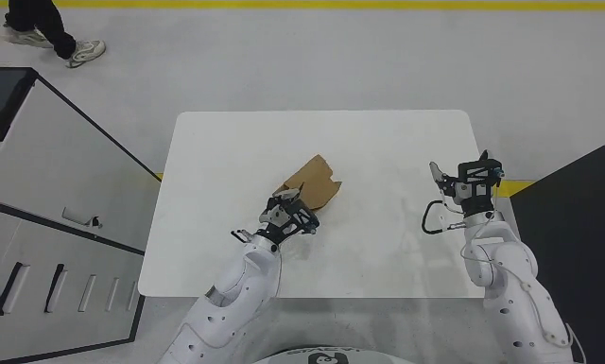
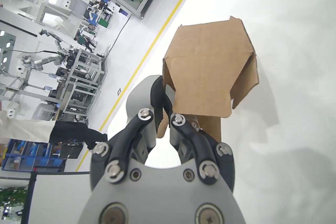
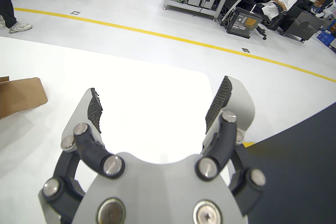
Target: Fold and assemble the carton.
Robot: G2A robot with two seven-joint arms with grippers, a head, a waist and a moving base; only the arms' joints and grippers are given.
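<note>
The left gripper point(image 2: 166, 104) clamps its fingers on a flap of the half-folded brown cardboard carton point(image 2: 210, 64), probably steadying it on the white bench point(image 1: 397, 241); the right gripper point(image 3: 157, 104) hovers well apart, fingers wide.

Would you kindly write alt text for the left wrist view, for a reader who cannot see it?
The left end effector grips an edge of a half-folded brown carton, over the white table.

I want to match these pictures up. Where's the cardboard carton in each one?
Top view: carton in the middle, at left gripper's tip.
Left wrist view: carton centre, flap pinched.
Right wrist view: carton at frame's edge, apart from right gripper.
Shared landmark: yellow floor line.
</note>
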